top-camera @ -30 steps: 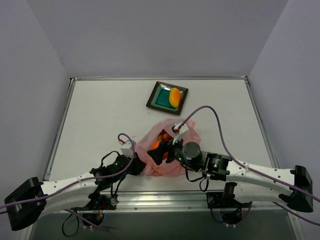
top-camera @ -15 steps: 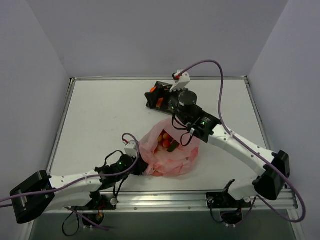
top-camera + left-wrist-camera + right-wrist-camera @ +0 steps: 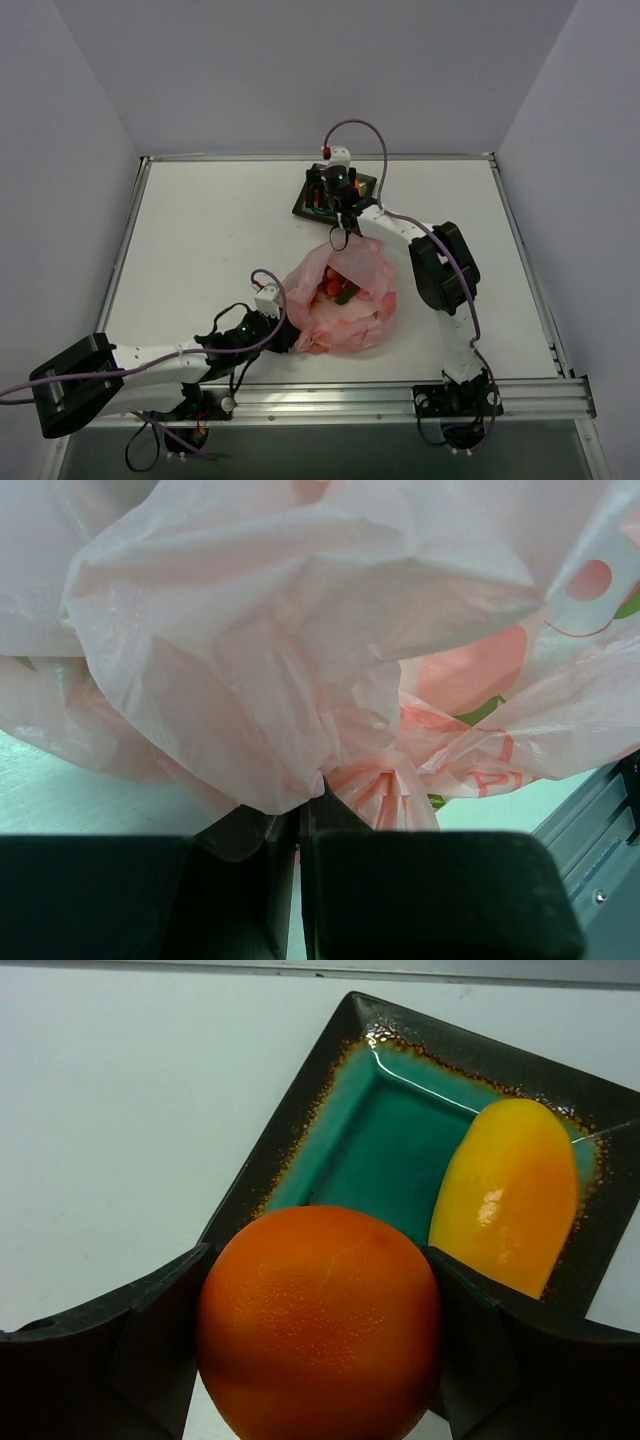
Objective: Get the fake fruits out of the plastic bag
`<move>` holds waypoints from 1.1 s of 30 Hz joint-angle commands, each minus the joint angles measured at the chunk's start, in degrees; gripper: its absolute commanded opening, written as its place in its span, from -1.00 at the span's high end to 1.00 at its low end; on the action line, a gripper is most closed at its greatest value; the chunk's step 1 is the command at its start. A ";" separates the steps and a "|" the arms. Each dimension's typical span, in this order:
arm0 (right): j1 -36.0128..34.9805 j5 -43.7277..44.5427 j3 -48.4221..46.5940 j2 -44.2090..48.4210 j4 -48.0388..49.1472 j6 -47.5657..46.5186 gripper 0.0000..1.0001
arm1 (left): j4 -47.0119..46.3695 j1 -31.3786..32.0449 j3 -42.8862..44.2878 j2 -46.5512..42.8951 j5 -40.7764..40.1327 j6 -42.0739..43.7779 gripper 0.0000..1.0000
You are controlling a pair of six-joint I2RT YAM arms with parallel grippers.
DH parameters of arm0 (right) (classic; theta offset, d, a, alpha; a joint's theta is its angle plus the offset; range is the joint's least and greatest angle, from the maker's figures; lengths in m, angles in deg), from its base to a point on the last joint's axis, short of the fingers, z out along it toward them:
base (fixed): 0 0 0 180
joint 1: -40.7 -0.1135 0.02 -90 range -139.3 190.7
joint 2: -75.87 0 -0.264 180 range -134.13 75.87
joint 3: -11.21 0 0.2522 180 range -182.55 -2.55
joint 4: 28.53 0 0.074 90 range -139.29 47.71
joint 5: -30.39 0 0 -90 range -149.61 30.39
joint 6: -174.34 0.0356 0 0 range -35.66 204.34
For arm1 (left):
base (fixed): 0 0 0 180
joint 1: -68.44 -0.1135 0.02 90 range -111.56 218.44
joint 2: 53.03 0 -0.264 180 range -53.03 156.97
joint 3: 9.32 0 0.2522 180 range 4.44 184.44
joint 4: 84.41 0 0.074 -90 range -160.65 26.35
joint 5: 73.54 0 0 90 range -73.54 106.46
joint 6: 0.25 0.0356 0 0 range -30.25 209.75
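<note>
Fake fruits [image 3: 336, 290], glossy plastic, sit in the crinkled translucent pink plastic bag [image 3: 355, 318], lower centre of top view; right gripper [image 3: 326, 195] over the square dark-rimmed teal plate [image 3: 368, 184], upper centre. Left wrist: left gripper [image 3: 300, 815] clenched on a bag fold. Right wrist: round orange [image 3: 320, 1320] clamped, oblong yellow-orange mango [image 3: 505, 1205] plated. Risk: released over the plate's near corner, orange rolls off.

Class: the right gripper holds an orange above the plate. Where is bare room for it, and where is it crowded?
Bare: the teal floor of the plate, between its left rim and the mango. Crowded: its right side, with the mango. The orange likely fits left.
</note>
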 commanded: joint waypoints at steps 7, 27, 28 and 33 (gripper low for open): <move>0.23 2.99 -10.53 -10.65 0.42 -1.49 0.25 | 4.77 0.23 0.07 -8.06 -3.68 2.16 0.95; -1.34 -0.53 -2.82 14.80 -3.10 -6.58 -0.24 | 12.93 0.31 3.40 -13.07 -7.10 1.99 0.95; -4.05 0.61 1.29 17.61 -3.10 -7.28 -0.12 | 13.90 0.31 3.76 -13.60 -7.98 1.64 0.95; -12.85 2.11 16.06 38.09 -4.06 -6.08 0.66 | 19.44 0.31 5.08 -16.42 -11.06 -0.73 0.95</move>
